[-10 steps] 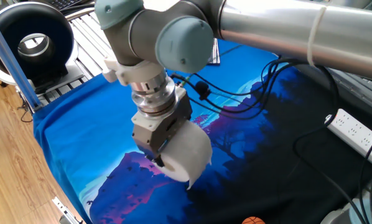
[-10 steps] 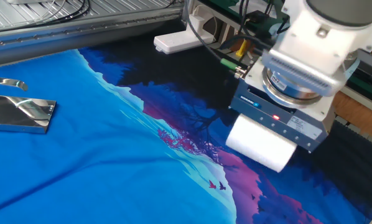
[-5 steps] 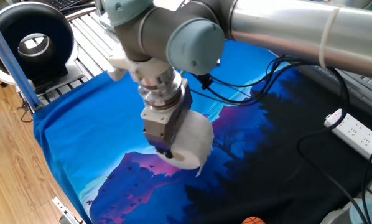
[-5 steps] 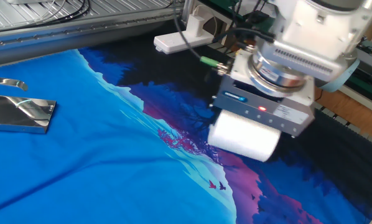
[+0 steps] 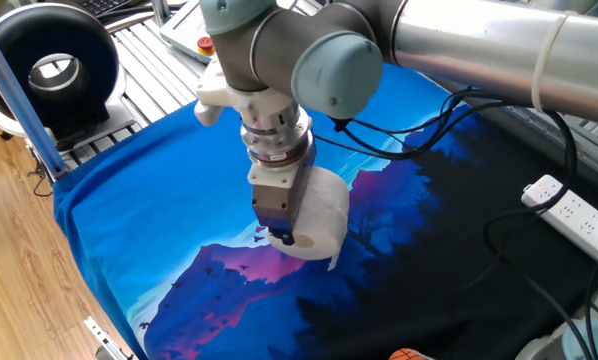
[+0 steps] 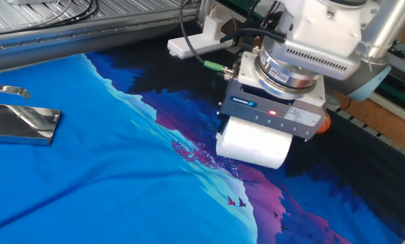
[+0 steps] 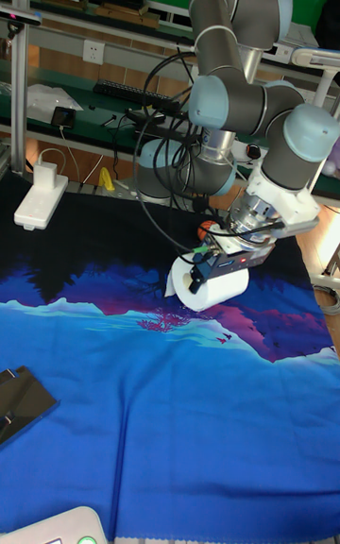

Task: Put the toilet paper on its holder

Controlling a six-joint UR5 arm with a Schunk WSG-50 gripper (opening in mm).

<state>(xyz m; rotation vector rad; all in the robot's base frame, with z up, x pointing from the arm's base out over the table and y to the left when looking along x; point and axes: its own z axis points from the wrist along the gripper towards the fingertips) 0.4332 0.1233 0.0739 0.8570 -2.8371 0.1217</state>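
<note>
Over at nine o'clock on the table sits the small shiny silver metal holder with its flat rectangular base, a thin bright arm reaching off above it; in the tall fixed view only its dark corner shows at the left edge. Between it and the arm lies a wide stretch of blue printed cloth, rumpled into soft folds. At about three o'clock from the holder, well apart from it, the two-finger gripper has its jaws closed on the plump white roll of soft tissue, carrying it sideways, seemingly just clear of the cloth. From the other side the gripper pinches the roll by its two flat ends, and a loose tail of paper hangs below. To my eye that is the weak spot: the tissue is soft, so the roll could squash or twist in the grip, and the dangling tail might drag on the folds. The core must also line up with that thin arm; I cannot tell its angle, and a nudge could slide the light stand. The black cables trailing behind could tug as well.
</note>
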